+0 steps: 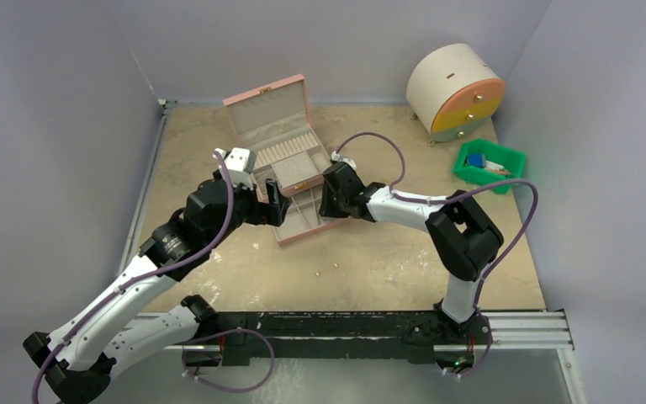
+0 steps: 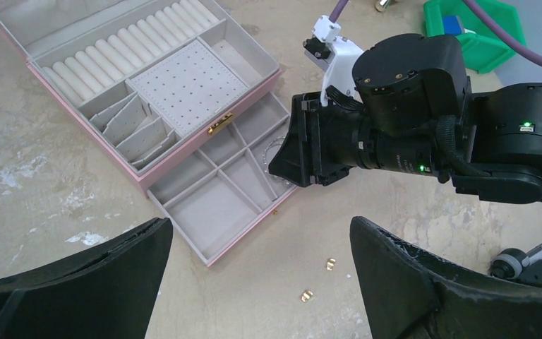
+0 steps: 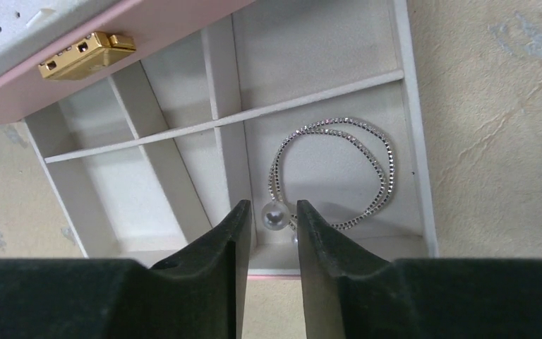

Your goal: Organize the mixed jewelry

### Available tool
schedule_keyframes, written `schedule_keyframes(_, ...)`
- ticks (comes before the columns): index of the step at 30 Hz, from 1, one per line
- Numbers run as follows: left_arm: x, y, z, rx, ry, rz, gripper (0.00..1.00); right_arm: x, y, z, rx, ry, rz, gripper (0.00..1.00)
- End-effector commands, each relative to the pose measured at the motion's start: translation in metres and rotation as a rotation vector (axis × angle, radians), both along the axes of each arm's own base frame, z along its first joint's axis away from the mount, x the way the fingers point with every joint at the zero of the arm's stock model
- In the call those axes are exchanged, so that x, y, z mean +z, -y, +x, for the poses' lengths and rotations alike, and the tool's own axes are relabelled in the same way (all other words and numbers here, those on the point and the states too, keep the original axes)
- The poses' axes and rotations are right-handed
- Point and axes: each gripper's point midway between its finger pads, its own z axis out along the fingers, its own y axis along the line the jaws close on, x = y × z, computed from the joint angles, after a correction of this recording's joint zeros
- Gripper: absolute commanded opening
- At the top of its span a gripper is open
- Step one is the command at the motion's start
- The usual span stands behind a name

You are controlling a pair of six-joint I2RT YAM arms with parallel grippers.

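Bracelet [image 3: 384,162] in the drawer [image 3: 310,95], right gripper [image 3: 273,206] barely parted over its pearl bead [image 3: 274,214]

The silvery bracelet is a light, limp chain, likely to slump and snag, so the bead is the one firm spot to pinch. It lies coiled in the compartment directly under the right gripper. That gripper's jaws stand a narrow gap apart with the bead between them. The bead looks loose, though contact with one finger can't be ruled out. The left gripper [image 2: 260,229] gapes wide and empty, with two gold rings [image 2: 330,264] on the desk [image 2: 35,191] between its fingers.
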Motion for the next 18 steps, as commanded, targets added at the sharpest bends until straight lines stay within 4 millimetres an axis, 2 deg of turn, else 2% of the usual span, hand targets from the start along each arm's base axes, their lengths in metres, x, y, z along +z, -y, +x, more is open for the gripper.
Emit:
schedule_keyframes(1,0.007,-0.002,0.005,0.017,0.032,-0.006,0.96,0.034,-0.002,0.013,-0.034,0.073,0.030,0.36)
schedule_keyframes(4,0.007,-0.002,0.005,0.020,0.031,-0.004,0.96,0.044,0.001,0.012,-0.032,0.088,0.033,0.40)
schedule_keyframes(10,0.006,-0.002,0.006,0.024,0.028,0.000,0.96,0.075,0.014,0.001,0.016,0.145,0.034,0.42)
schedule_keyframes(16,0.004,-0.003,0.007,0.030,0.024,0.004,0.96,0.095,0.034,-0.018,0.085,0.191,-0.005,0.42)
schedule_keyframes(18,0.004,-0.003,0.007,0.033,0.026,0.005,0.96,0.100,0.047,-0.023,0.089,0.217,-0.044,0.43)
